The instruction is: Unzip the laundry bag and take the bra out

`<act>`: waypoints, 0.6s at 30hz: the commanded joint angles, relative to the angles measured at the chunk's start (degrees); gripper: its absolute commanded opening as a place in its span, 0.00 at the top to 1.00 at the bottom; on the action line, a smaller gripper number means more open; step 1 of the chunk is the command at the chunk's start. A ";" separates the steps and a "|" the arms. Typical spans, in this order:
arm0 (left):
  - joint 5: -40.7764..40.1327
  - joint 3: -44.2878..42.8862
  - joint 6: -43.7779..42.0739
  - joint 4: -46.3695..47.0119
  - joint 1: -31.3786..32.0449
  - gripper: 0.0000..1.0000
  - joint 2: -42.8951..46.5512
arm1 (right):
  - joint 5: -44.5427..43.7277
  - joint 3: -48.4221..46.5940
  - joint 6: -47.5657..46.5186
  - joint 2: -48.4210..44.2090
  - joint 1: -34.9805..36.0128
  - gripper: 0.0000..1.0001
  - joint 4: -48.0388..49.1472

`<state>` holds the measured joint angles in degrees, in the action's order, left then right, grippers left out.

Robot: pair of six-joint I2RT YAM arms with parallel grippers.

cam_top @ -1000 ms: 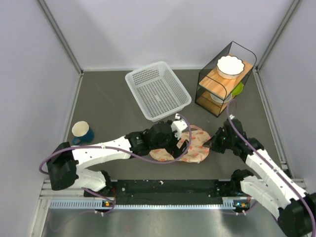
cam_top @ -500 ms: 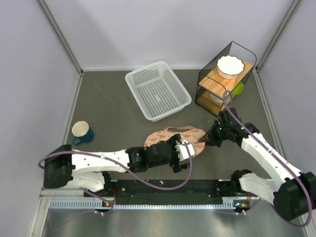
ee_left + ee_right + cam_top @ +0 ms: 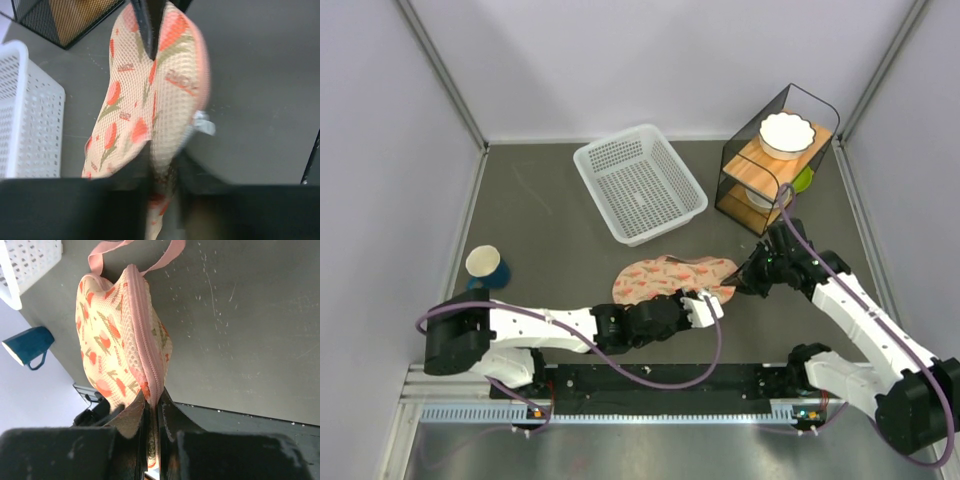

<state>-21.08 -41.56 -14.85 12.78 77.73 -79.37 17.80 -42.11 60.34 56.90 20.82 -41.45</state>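
The laundry bag [image 3: 665, 277], beige-pink with red-orange prints, is held up over the dark table in front of the arms. My left gripper [image 3: 705, 303] is at its near right edge. In the left wrist view the bag's mesh fabric [image 3: 160, 90] runs down between the nearly closed fingers of that gripper [image 3: 162, 175], blurred. My right gripper [image 3: 742, 283] is shut on the bag's right end. The right wrist view shows this gripper [image 3: 152, 405] pinching the pink zipper seam [image 3: 142, 355] of the bag [image 3: 107, 340]. The zipper looks closed. The bra is hidden.
A white perforated basket [image 3: 640, 185] stands behind the bag. A black wire shelf [image 3: 775, 165] holding a white bowl is at the back right. A blue cup [image 3: 485, 268] sits at the left. Grey walls close in three sides.
My left arm turned its gripper and moved only slightly. Its gripper went from open to closed on the bag's near edge. The right gripper kept its grip.
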 commanded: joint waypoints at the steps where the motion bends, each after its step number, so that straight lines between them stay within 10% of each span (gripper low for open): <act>1: 1.20 -0.88 1.04 0.86 -0.39 1.00 2.90 | 0.40 -2.19 -0.39 -2.76 -0.08 0.99 0.93; 9: 8.95 -9.49 8.16 -20.91 -3.72 1.00 7.12 | -6.63 -6.14 -12.42 -6.97 -0.16 0.54 1.11; 18: 40.23 -21.63 25.13 -32.47 -20.77 1.00 0.71 | -7.97 -8.44 -30.09 -18.84 0.01 0.49 5.41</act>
<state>4.97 -59.99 1.89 -16.14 60.93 -76.55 9.76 -48.71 40.60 41.87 20.82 -40.34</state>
